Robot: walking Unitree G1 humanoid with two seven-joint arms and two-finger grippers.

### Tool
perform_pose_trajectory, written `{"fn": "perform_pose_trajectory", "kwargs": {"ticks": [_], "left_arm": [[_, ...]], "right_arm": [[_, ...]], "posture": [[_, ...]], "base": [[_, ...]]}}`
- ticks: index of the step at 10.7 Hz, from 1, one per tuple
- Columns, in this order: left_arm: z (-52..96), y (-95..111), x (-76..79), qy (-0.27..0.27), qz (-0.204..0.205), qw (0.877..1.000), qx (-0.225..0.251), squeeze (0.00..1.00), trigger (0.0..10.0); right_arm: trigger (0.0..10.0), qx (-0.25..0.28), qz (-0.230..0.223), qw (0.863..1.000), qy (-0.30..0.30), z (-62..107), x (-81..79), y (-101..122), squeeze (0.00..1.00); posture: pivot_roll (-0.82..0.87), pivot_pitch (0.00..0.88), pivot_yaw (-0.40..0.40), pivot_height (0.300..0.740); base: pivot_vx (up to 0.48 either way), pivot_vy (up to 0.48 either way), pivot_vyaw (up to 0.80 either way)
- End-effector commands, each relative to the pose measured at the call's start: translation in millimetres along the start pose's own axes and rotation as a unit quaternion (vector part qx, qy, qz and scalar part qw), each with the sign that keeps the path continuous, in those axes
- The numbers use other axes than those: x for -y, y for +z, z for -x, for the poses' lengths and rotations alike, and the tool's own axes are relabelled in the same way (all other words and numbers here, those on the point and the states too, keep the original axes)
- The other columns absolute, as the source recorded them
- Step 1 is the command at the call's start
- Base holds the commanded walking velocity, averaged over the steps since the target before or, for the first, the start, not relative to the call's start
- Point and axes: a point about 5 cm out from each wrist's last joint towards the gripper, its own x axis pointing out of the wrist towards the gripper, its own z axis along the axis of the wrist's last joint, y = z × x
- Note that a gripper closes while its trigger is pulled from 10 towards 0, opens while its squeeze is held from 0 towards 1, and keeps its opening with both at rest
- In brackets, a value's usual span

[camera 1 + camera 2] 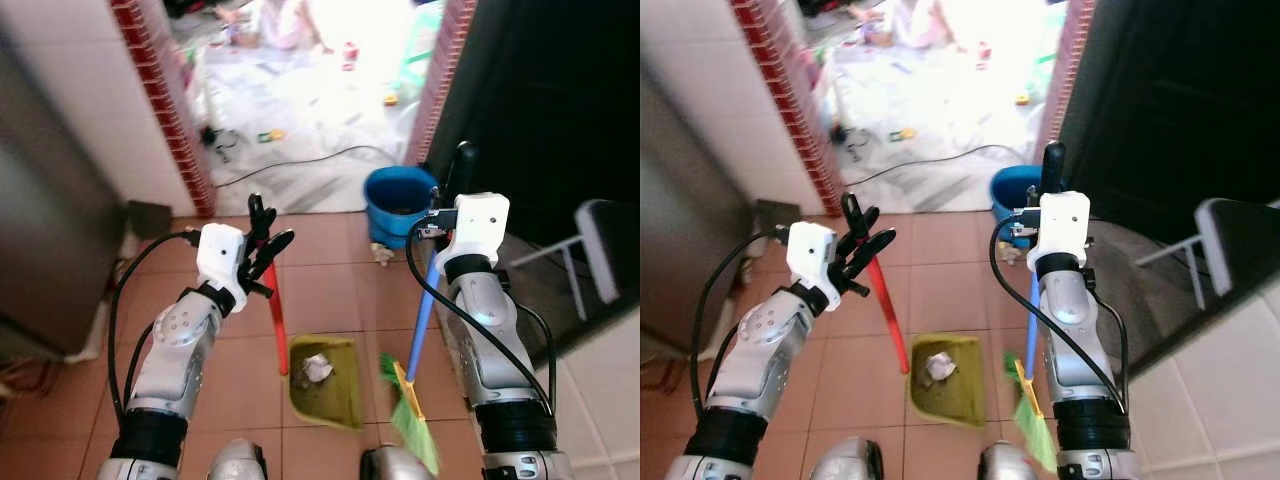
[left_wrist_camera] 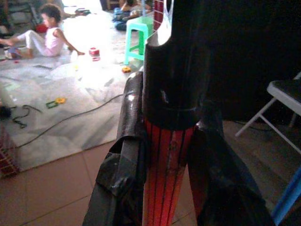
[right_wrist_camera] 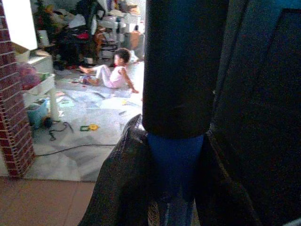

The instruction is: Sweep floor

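The left gripper (image 1: 262, 240) is closed around the red handle (image 1: 275, 315) of a yellow-green dustpan (image 1: 328, 382), gripping it near the black cap at its top; in the left wrist view the two black fingers (image 2: 127, 155) press against both sides of the red shaft. The dustpan rests flat on the terracotta tile floor (image 1: 320, 290) between the robot's two arms, and a crumpled wad of white paper (image 1: 317, 369) lies inside it, toward the handle side.

The right gripper (image 1: 452, 200) is clamped on the blue handle (image 1: 422, 320) of a broom, just below its black grip end (image 1: 462, 160); the right wrist view shows the fingers (image 3: 120, 183) snug on either side of the blue shaft. The broom's green bristle head (image 1: 412, 415) sits on the tiles just beside the dustpan's right edge.

Beyond the broom a blue bucket (image 1: 397, 205) stands on the floor by a red brick pillar (image 1: 440, 75); its contents cannot be made out. A black cable (image 1: 300, 160) runs across the pale floor of the bright room past the doorway, where a person (image 3: 110, 73) sits on the floor among scattered toys near a green stool (image 2: 141, 35). A folding chair (image 1: 600, 250) stands to the right.
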Motion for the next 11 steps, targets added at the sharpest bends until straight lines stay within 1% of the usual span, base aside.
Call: {"fn": "perform_pose_trajectory", "kwargs": {"ticks": [1,2,3,4,5,7,8,11], "left_arm": [[-2.9,12,3.6,-0.004,0.004,1.000,0.029,0.00,10.0],[-4.7,12,4.4,-0.002,0.010,1.000,0.028,0.00,10.0],[-6.4,12,5.1,-0.002,0.012,1.000,0.027,0.00,10.0],[-7.1,11,3.6,-0.002,0.013,1.000,0.025,0.00,10.0],[-5.8,10,2.2,-0.001,0.013,1.000,0.022,0.00,10.0],[-7.2,11,0.7,0.002,0.013,1.000,0.022,0.00,10.0],[-11.4,14,-0.7,0.006,0.014,1.000,0.027,0.00,10.0],[-14.8,16,1.5,0.005,0.016,0.999,0.031,0.00,10.0]], "right_arm": [[10.0,0.008,0.005,1.000,-0.007,-2.7,3.5,3,0.00],[10.0,0.003,-0.001,1.000,-0.010,-3.4,4.5,0,0.00],[10.0,-0.008,-0.012,1.000,-0.013,-3.7,2.1,-7,0.00],[10.0,0.004,-0.017,1.000,-0.008,-9.0,-4.4,-1,0.00],[10.0,0.019,-0.014,1.000,-0.002,-12.3,-6.4,6,0.00],[10.0,0.017,-0.011,1.000,-0.006,-14.8,-0.9,5,0.00],[10.0,0.018,-0.010,1.000,-0.009,-18.4,0.4,6,0.00],[10.0,0.026,-0.011,1.000,-0.006,-21.8,-2.7,9,0.00]], "posture": [[-0.07,0.006,0.033,0.740],[-0.06,0.000,0.028,0.740],[-0.06,0.000,0.030,0.740],[-0.07,0.000,0.047,0.740],[-0.08,0.000,0.051,0.740],[-0.08,0.000,0.043,0.740],[-0.09,0.000,0.041,0.740],[-0.09,0.000,0.040,0.740]], "base": [[0.000,0.300,-0.80],[0.000,0.319,-0.80],[0.000,0.319,-0.80],[0.000,0.315,-0.80],[0.000,0.315,-0.80],[0.000,0.317,-0.80],[0.000,0.319,-0.80],[0.000,0.321,-0.80]]}}
